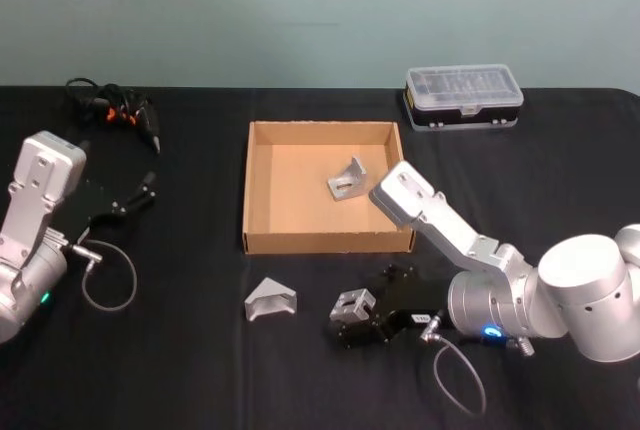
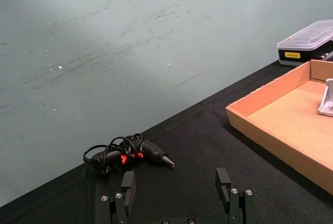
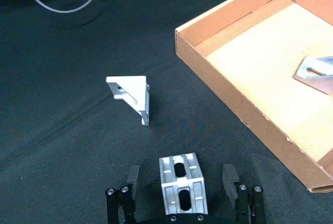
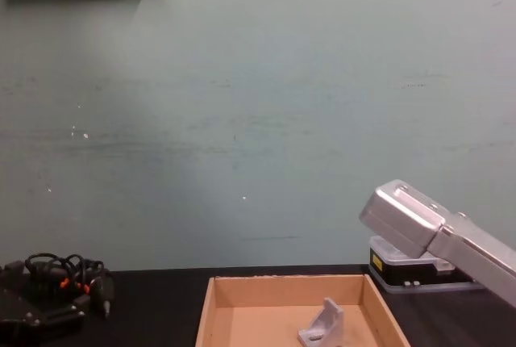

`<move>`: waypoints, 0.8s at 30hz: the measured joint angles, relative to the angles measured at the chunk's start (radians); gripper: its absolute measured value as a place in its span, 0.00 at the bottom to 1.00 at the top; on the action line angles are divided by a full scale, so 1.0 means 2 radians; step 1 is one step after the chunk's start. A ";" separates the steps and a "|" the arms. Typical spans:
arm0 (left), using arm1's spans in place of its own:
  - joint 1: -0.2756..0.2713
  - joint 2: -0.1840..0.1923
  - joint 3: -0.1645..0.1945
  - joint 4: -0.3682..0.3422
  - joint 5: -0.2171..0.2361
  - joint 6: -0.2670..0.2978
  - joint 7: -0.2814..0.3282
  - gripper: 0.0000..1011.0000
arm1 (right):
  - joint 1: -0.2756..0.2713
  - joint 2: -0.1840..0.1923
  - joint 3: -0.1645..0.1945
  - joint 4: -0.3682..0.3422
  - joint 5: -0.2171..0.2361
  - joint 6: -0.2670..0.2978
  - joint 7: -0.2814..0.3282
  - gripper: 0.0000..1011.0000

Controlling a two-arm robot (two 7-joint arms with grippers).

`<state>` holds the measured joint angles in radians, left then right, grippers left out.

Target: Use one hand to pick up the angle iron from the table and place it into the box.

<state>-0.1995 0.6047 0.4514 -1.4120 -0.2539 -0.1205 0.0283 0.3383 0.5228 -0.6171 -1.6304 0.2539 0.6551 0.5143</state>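
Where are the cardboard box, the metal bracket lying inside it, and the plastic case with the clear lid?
Box point(image 1: 330, 242): head view, on its front wall.
Bracket point(image 1: 345, 182): head view, on its middle.
Case point(image 1: 463, 83): head view, on the clear lid.

A: What does the table point(image 4: 153, 307) carry?
B: The box point(image 4: 286, 279), mid-table, with its rear wall near the far edge. One angle iron point(image 4: 325, 321) stands inside, toward the box's right wall.
A: Other items?
B: A cable bundle point(image 4: 60, 278) at the far left edge. A black case point(image 4: 403, 273) at the far edge, right of the box, partly hidden by the right arm point(image 4: 427, 230).
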 joint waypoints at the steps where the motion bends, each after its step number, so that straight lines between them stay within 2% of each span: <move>1: 0.000 0.000 0.000 0.000 0.000 0.000 0.000 1.00 | 0.000 0.000 0.000 0.000 0.000 0.000 0.000 0.99; 5: 0.000 0.000 0.000 0.000 0.000 0.000 0.000 1.00 | 0.000 0.001 0.000 -0.001 0.000 0.000 0.000 0.99; 11: 0.000 0.000 0.000 0.000 0.000 0.000 0.000 1.00 | 0.000 0.001 0.000 -0.002 0.000 0.000 0.000 0.87; 24: 0.000 0.000 0.000 0.000 0.000 0.000 0.000 1.00 | 0.000 0.002 0.000 -0.003 0.000 -0.001 0.000 0.48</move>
<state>-0.1995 0.6047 0.4514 -1.4120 -0.2538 -0.1205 0.0283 0.3374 0.5263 -0.6167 -1.6360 0.2545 0.6541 0.5149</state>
